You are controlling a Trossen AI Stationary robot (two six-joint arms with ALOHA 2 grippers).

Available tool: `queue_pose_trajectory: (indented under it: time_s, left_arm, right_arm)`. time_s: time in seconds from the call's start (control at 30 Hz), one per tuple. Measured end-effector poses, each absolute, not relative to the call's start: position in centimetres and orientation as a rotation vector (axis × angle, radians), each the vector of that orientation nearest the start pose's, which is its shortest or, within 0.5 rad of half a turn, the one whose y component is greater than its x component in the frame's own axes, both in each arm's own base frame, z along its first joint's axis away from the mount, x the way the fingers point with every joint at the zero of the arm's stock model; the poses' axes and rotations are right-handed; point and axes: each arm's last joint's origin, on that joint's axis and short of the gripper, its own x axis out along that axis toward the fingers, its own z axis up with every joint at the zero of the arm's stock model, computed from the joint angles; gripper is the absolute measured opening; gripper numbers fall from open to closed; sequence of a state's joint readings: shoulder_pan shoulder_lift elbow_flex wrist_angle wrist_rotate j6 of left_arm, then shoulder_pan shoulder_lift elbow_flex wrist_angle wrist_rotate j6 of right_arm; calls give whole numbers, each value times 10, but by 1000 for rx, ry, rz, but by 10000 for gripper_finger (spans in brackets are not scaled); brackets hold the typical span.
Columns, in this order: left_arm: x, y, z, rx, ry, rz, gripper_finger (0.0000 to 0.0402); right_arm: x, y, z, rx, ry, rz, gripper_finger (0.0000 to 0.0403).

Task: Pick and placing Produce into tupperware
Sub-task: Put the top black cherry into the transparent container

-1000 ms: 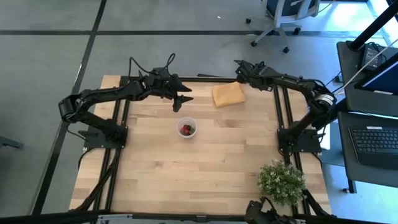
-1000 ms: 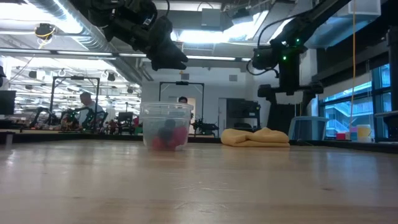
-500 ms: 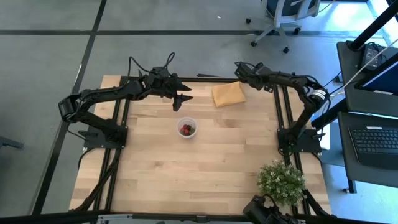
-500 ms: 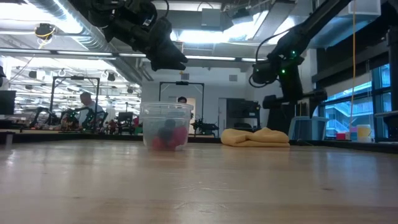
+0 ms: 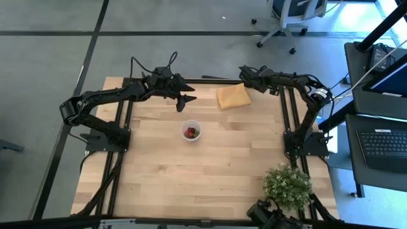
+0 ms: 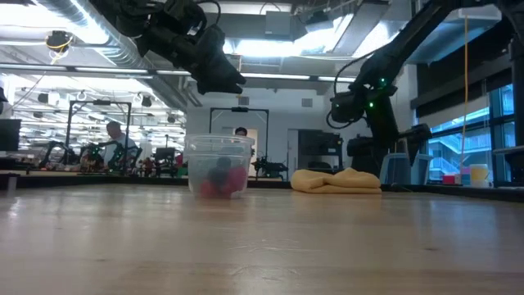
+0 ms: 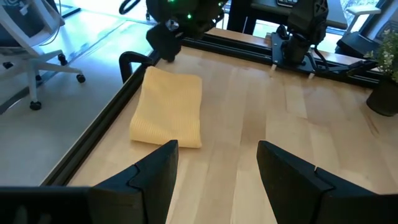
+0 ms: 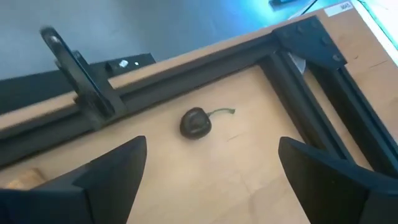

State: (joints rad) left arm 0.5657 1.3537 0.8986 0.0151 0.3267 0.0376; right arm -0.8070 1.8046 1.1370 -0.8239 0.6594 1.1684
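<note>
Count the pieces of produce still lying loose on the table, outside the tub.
1: a dark cherry with a stem, lying in the table's corner by the black frame, seen from the right wrist. The others sit in the tub. The cloth may hide more.

You have a folded yellow cloth (image 5: 233,97) lying flat near the far edge of the wooden table (image 5: 210,172), and in the low view it shows as a soft heap (image 6: 336,181) on the far side of the boards. A bushy green plant (image 5: 287,185) with small white flowers stands at the table's near right corner. Beyond the table you can see a white office chair (image 5: 289,16) on the grey floor, a laptop (image 5: 388,147) on a dark stand to the right, and a person (image 6: 115,135) far back in the room.
</note>
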Motion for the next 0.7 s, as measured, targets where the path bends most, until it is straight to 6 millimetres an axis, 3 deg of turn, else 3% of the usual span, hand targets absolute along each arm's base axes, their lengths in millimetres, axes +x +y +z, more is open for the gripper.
queue_pose_trajectory:
  time_s: [0.3, 0.7]
  left_arm:
    - [254, 151, 267, -156, 402, 230, 212]
    - [254, 151, 267, -162, 401, 231, 212]
  right_arm:
    - [211, -247, 142, 811, 858, -1921, 365]
    - [207, -264, 137, 842, 836, -1854, 365]
